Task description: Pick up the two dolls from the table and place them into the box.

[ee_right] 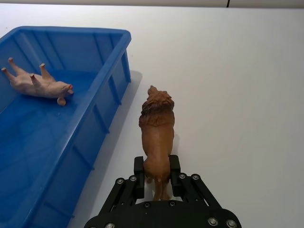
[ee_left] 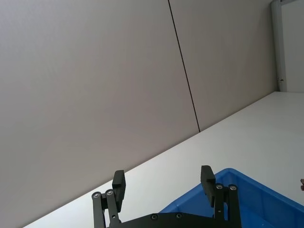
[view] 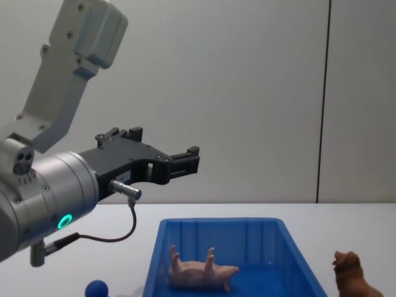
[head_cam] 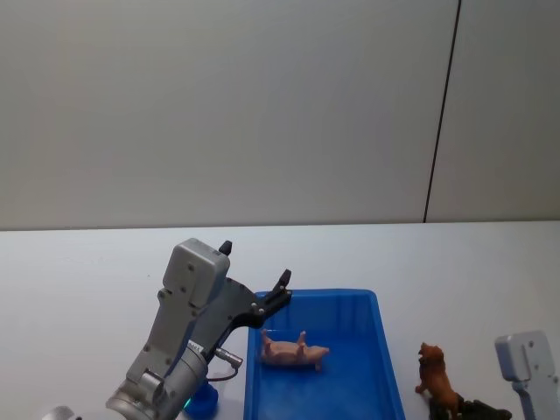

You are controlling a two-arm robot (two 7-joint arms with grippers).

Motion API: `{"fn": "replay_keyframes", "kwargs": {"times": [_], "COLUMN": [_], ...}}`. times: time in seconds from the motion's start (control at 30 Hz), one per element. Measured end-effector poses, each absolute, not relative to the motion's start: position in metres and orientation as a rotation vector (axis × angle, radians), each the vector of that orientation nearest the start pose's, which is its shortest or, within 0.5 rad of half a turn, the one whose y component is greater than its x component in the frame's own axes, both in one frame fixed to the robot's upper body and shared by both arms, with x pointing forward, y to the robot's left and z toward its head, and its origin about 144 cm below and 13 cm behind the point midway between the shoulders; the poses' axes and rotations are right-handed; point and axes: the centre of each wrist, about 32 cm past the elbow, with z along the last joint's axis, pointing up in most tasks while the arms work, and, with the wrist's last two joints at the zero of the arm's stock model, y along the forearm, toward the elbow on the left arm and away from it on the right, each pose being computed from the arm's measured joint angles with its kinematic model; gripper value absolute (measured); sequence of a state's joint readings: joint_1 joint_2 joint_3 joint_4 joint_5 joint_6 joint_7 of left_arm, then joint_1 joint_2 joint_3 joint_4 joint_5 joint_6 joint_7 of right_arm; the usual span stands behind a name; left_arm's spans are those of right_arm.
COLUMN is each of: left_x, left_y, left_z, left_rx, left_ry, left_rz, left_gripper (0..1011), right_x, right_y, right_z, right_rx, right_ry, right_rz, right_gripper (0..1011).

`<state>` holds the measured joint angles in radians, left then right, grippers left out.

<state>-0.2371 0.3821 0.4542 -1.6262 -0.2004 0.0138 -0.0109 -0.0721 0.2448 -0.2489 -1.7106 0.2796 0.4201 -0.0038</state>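
At the table's (head_cam: 472, 280) near right edge, the right hand (ee_right: 156, 176) is cut off by the head view's bottom border. Its wrist camera shows the two black fingers (ee_right: 138, 173) set narrow, pressed against the flanks of the reddish-brown doll (ee_right: 156, 128), whose hind legs are hidden between them. That doll stands upright on the table, just beside the right wall of the box (head_cam: 332, 293), facing away from the robot. The box's near end runs out of the head and chest views. Inside it, toward the left side, the pale pink doll (head_cam: 293, 353) lies tipped over with its thin legs in the air. A small blue knob (view: 96, 289) left of the box is partly cut off, and I cannot tell what it is. Above the box's far left corner hangs the left hand (head_cam: 255, 264), fingers spread wide, holding nothing. A green ring (view: 65, 220) glows on its arm. Behind stands a plain grey wall (head_cam: 219, 105) with one dark vertical seam (head_cam: 442, 114).
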Motion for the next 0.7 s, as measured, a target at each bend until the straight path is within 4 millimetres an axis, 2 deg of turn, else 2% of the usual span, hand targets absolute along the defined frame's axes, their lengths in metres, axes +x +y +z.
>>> {"fn": "replay_keyframes", "kwargs": {"times": [0.1,0.7], "left_x": [0.492,0.492], "left_y": [0.198,0.198], "left_z": [1.204,1.204], "left_rx": [0.061,0.061], "left_ry": [-0.268,-0.268], "left_rz": [1.124,1.124], "left_gripper": [1001,1001], "right_x": [0.426,0.430], "right_y": [-0.210,-0.205], "right_z": [1.151,1.177], "right_rx": [-0.312,-0.217], "right_ry": [0.295,0.090], "right_rz": [-1.277,-1.223], "right_gripper": [276,278]}}
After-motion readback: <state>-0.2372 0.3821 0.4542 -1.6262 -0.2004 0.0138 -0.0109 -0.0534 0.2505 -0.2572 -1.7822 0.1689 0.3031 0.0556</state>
